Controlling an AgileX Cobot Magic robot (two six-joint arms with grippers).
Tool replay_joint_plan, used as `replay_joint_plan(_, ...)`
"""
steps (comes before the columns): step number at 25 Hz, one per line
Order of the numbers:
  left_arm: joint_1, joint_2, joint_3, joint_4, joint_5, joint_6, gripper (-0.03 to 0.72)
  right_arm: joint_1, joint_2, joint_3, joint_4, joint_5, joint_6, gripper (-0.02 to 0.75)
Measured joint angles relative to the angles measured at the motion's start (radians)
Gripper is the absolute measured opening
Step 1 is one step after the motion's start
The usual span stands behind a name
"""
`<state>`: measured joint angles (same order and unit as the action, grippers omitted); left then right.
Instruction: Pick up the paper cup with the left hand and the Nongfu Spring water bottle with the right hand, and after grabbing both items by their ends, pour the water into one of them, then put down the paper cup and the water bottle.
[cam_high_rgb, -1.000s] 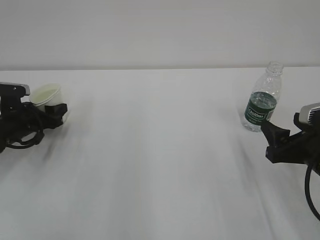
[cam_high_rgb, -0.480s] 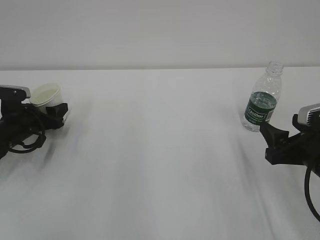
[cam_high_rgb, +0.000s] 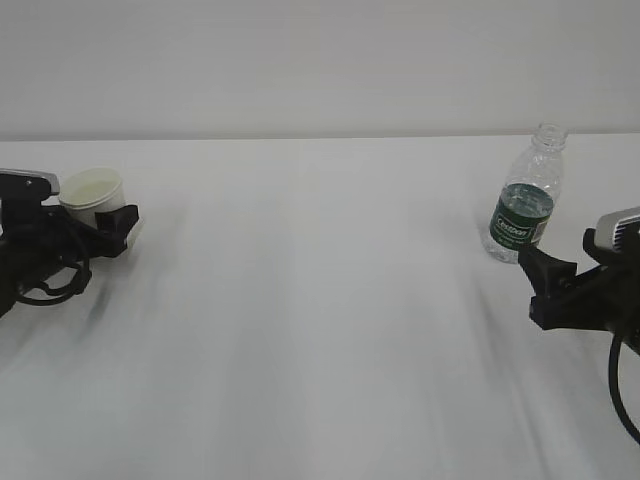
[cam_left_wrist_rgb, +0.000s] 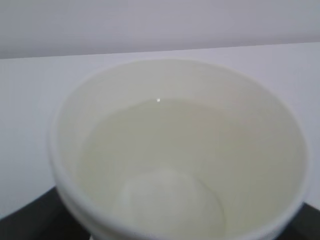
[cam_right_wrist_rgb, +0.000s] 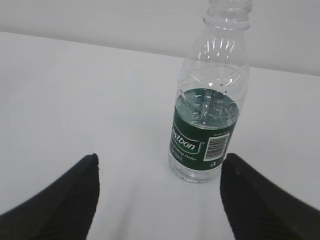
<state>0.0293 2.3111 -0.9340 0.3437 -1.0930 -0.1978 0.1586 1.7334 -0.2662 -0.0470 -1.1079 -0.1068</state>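
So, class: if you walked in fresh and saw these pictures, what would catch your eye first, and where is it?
The C'estbon water bottle stands out first: clear, dark green label, uncapped, upright at the right of the white table, just beyond the open right hand. At the far left, the paper cup sits upright by the left hand; the wrist view shows water in it.

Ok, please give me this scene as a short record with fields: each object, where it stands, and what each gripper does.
cup: white paper cup, upright at far left of table, water inside
bottle: clear bottle with green label, upright at right, no cap, partly filled
left gripper: left gripper around the cup base; grip cannot be told
right gripper: right gripper open, short of the bottle, not touching it
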Motion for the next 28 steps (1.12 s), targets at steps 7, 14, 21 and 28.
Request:
replay_joint_plan(7, 0.000, -0.045, 0.046, -0.002, 0.000, 0.000, 0.567, 0.000, 0.000, 0.000, -0.002, 0.002, 0.002, 0.564)
replay_joint_plan(14, 0.000, -0.084, 0.109, -0.006, 0.000, 0.000, 0.569, 0.000, 0.000, 0.000, -0.002, 0.002, 0.005, 0.564)
replay_joint_plan(21, 0.000, -0.100, 0.158, -0.014, -0.004, 0.006, 0.571, 0.000, 0.000, 0.000, -0.002, 0.002, 0.007, 0.564)
replay_joint_plan(28, 0.000, -0.106, 0.163, -0.016, -0.001, 0.010, 0.594, 0.000, 0.000, 0.000, -0.002, 0.002, 0.007, 0.564)
